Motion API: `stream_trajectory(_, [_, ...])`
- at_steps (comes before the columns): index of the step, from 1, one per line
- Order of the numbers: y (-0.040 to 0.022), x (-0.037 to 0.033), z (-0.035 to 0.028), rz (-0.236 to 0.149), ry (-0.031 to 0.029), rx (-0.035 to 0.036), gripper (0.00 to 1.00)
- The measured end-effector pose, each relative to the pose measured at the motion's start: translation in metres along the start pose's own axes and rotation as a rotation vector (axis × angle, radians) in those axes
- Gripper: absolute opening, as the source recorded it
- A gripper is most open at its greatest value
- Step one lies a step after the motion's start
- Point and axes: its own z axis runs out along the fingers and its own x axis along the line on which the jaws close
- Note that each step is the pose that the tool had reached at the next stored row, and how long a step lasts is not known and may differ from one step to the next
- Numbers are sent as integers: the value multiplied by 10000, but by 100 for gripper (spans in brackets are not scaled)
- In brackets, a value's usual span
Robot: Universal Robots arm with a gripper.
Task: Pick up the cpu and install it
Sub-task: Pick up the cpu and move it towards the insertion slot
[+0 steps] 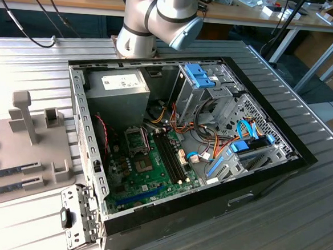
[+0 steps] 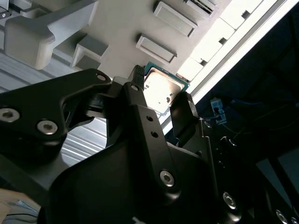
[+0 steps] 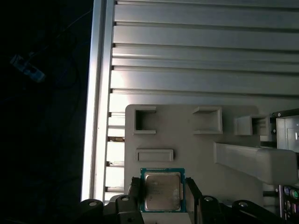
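Ribbed metal bench (image 1: 296, 225) in a lab, with more desks and cables behind. An open pc case (image 1: 266, 176) lies on its side on the bench. It has a green motherboard (image 1: 145, 178) in its floor and a grey power supply (image 1: 114, 93) at the far corner. A blue-tabbed drive cage (image 1: 201, 76) sits beside that, with orange and blue cables around.

A grey fixture plate (image 1: 16, 149) sits to the exterior view's left of the case, with an upright post (image 1: 23, 112) and several slots. The arm (image 1: 162, 16) is silver with blue-grey caps, at the far edge of the case, and runs out of frame at the top.

In both wrist views the tool (image 3: 163, 198) is black. Its two fingers (image 3: 134, 196) sit on opposite edges of the cpu (image 3: 162, 190), touching the green rim on both sides. So the tool is narrowly parted and gripping the chip. The cpu's metal top faces the cameras, with bright glare on it in the second wrist view.

The cpu is at the fixture plate, outside the case, close to the bench's edge rail. It is just beside a shallow rectangular recess (image 3: 154, 155). The cpu is lifted off the plate, not resting on it.
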Motion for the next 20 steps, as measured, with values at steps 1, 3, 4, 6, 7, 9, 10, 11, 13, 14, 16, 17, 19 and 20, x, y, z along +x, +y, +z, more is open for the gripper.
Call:
stream_trajectory(1, [1,0,-4,1,0,-1,47])
stream_trajectory(3, [2,0,-15,0,0,-3,47])
stream_trajectory(4, [2,-1,-23,0,0,-4,47])
stream_trajectory(6, [3,-1,-33,0,-1,-6,47])
stream_trajectory(7, [4,-1,-38,0,0,-6,47])
stream_trajectory(9, [5,-1,-52,0,-1,-8,47])
stream_trajectory(10, [6,-1,-59,1,-1,-11,47])
stream_trajectory(11, [7,-2,-64,0,-1,-11,47])
stream_trajectory(13, [8,-2,-72,1,0,-14,47])
stream_trajectory(14, [8,-2,-77,0,-1,-15,47])
stream_trajectory(16, [9,-2,-87,0,-1,-19,47])
stream_trajectory(17, [9,-2,-90,1,-2,-21,47])
stream_trajectory(19, [10,-3,-98,1,-1,-23,47])
stream_trajectory(20, [11,-3,-109,1,-2,-28,47])
